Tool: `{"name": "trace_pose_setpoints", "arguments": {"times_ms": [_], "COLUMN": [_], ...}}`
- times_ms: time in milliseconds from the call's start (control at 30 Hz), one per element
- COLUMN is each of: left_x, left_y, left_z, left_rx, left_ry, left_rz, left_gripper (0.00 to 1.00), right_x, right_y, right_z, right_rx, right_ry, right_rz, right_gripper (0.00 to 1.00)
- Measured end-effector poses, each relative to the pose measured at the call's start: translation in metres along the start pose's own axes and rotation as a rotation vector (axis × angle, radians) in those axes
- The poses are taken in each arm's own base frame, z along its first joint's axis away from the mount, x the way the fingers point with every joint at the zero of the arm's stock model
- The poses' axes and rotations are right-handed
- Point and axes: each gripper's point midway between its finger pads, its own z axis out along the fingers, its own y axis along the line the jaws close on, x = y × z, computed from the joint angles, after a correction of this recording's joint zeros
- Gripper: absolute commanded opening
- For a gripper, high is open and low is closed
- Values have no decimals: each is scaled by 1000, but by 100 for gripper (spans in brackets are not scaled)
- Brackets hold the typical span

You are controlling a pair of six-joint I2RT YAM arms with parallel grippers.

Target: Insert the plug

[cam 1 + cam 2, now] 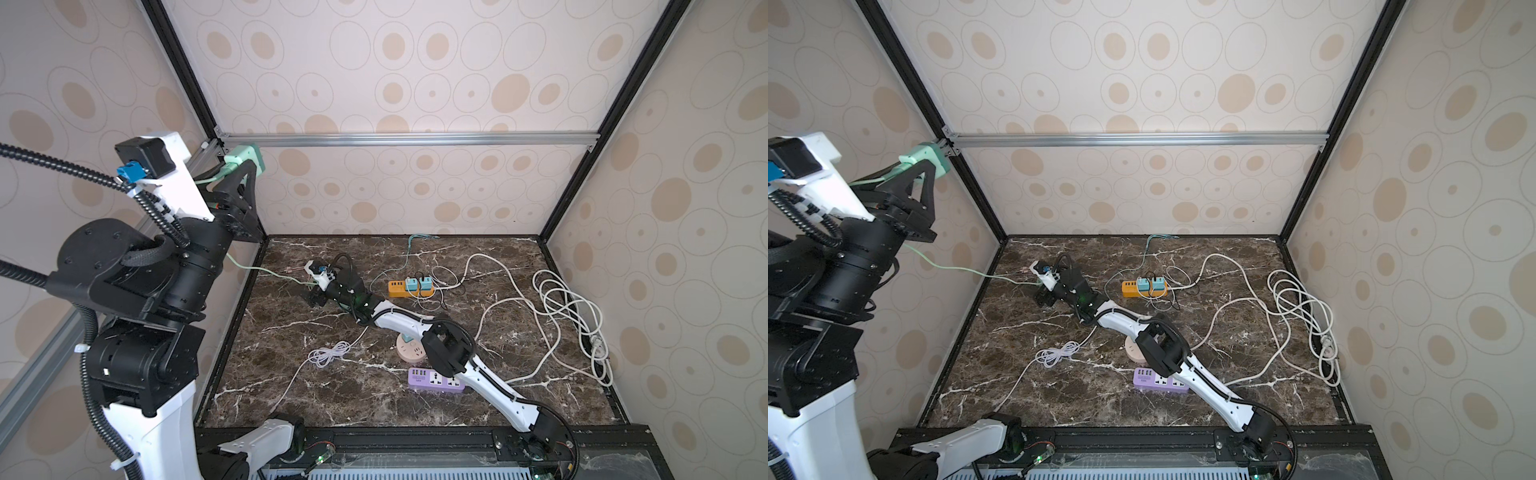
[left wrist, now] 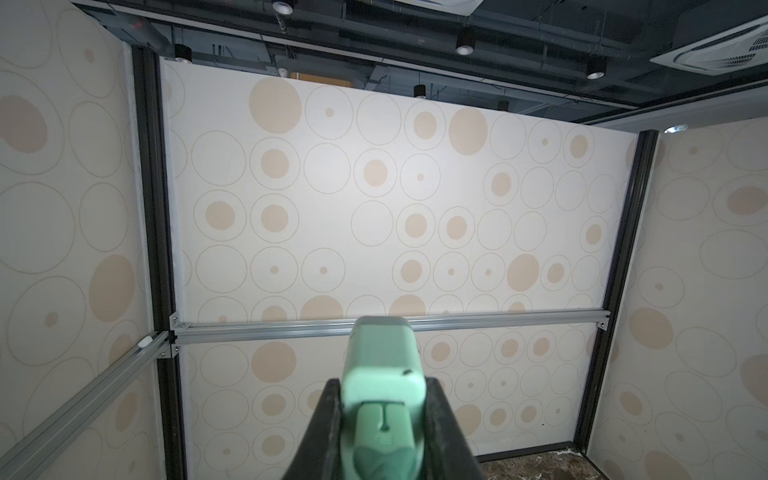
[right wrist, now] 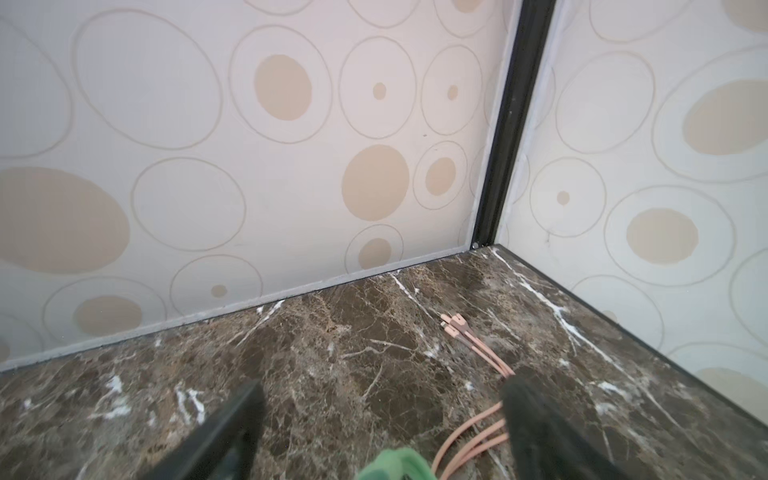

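Our left gripper [image 2: 383,385] is clamped on the mint-green block-shaped plastic plug [image 2: 382,353] and holds it high beside the left wall, well above the dark marble tabletop [image 1: 332,395]. The plug's long axis runs along the fingers, out toward the back wall, so the orange plastic power strip [image 1: 397,287] and the purple plastic power strip [image 1: 428,380] lie far below and to the right. We judge it must tilt downward first. Our right gripper [image 3: 382,390] sits low at the table's far left, jaws apart, with a green piece [image 3: 392,463] between them — nearer the strips, yet not carrying the plug.
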Motion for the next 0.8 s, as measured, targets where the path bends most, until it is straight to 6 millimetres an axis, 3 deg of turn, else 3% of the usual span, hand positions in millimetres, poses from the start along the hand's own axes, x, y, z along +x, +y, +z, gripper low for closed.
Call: {"name": "trace_pose_setpoints", "arguments": {"times_ms": [67, 133, 267, 367, 433, 600, 667, 800], "left_x": [0, 2, 8, 19, 31, 64, 71, 87], "left_y": [1, 3, 7, 10, 13, 7, -1, -14], "left_z": [-3, -7, -13, -10, -5, 16, 23, 32], "left_rx": [-6, -17, -37, -55, -66, -20, 27, 110], "left_ry": [-3, 1, 9, 27, 51, 131, 148, 191], "left_rz": [0, 0, 1, 4, 10, 20, 18, 13], "left_gripper": [0, 0, 0, 0, 0, 0, 0, 0], "right_x": [2, 5, 2, -22, -57, -185, -227, -270], "right_y": [-5, -7, -9, -7, -7, -17, -22, -33], "right_z": [3, 3, -6, -20, -31, -64, -77, -96], "right_rx": [23, 37, 43, 15, -4, -25, -26, -12], "right_ry": [-11, 0, 43, 60, 35, -167, -247, -327], "right_rz": [25, 38, 52, 59, 54, 50, 56, 71], "right_gripper": [14, 3, 0, 0, 0, 0, 0, 0]}}
